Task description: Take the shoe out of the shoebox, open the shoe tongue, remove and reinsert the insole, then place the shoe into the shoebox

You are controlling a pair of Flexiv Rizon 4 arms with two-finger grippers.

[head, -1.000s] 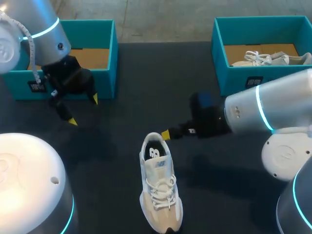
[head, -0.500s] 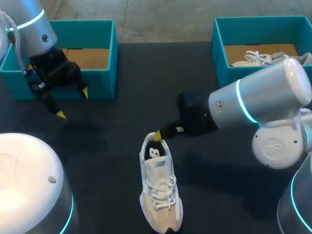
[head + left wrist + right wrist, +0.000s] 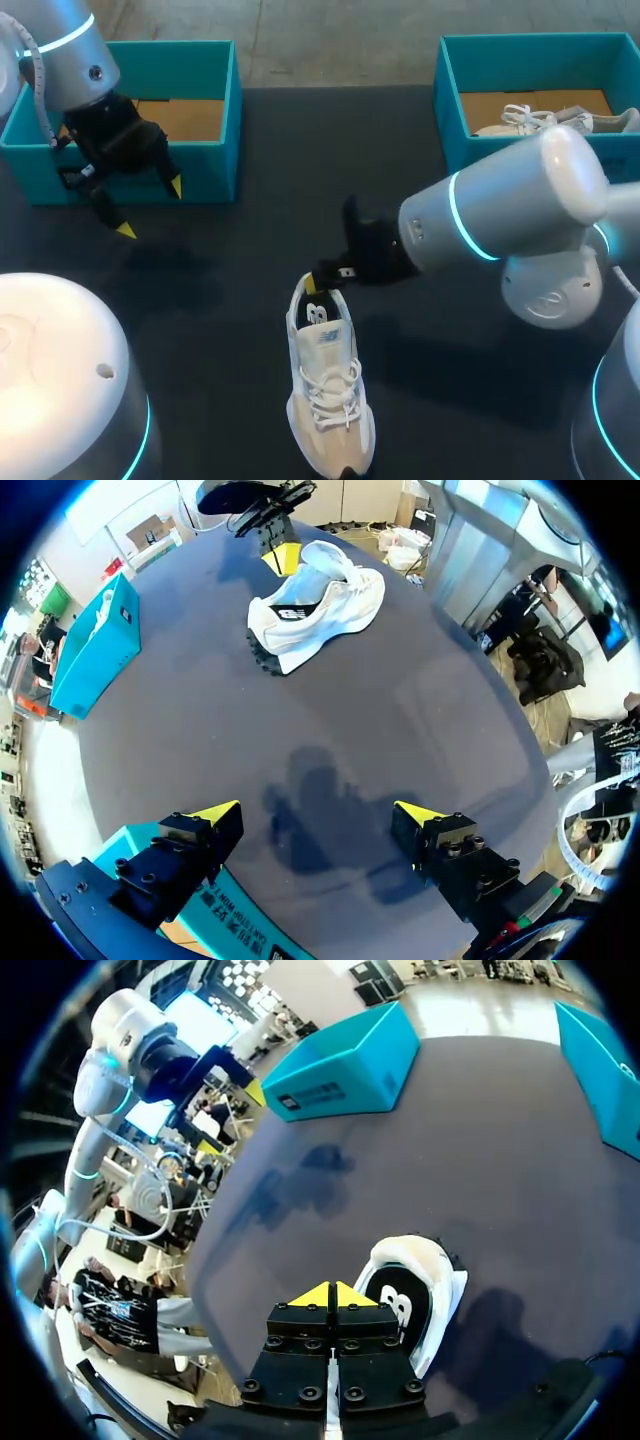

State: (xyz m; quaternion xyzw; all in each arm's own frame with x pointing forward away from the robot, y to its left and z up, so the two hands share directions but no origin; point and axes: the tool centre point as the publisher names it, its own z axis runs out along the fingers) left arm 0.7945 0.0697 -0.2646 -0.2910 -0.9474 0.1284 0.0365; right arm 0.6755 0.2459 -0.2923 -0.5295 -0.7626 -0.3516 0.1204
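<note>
Right hand (image 3: 328, 1295): pressing its tips together, gripping nothing, hovering just beside the shoe's heel rim.
Shoe (image 3: 325, 380): standing on the surface (image 3: 240, 300), outside the boxes, lying well ahead of the left hand.
Left hand (image 3: 318, 815): hanging open and empty, with a box (image 3: 215, 170) just beside it.

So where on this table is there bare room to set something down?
The widest bare stretch of table lies between the left shoebox and the right shoebox. Another lies between the shoe and the left gripper. It is crowded at the shoe's heel, where the right gripper sits.
</note>
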